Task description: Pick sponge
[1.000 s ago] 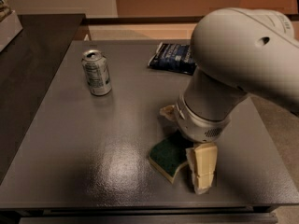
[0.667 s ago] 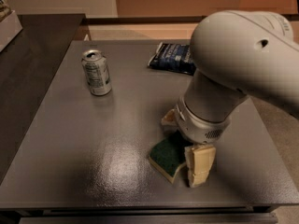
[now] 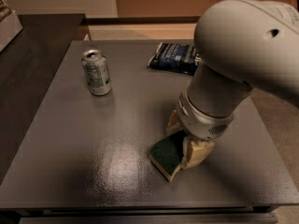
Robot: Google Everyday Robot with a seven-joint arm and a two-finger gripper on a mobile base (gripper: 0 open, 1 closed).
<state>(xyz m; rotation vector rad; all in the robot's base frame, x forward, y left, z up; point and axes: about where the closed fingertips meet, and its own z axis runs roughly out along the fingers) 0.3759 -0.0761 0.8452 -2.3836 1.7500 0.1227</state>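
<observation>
The sponge [image 3: 165, 155], dark green on top with a pale yellow layer below, lies on the dark grey table [image 3: 93, 143] near its front edge, right of centre. My gripper [image 3: 185, 138] comes down on it from above. One cream finger [image 3: 196, 153] presses the sponge's near right side. The other finger [image 3: 173, 122] stands behind the sponge. The sponge's right end is between them, still resting on the table. My large pale arm hides the gripper's upper part.
A silver soda can [image 3: 96, 72] stands upright at the left back of the table. A dark blue snack bag [image 3: 174, 58] lies at the back, partly behind my arm. A darker counter [image 3: 28, 55] adjoins on the left.
The fingers have drawn together onto the sponge's right end; the near finger moved in and back against it. The sponge, can and bag stay where they were.
</observation>
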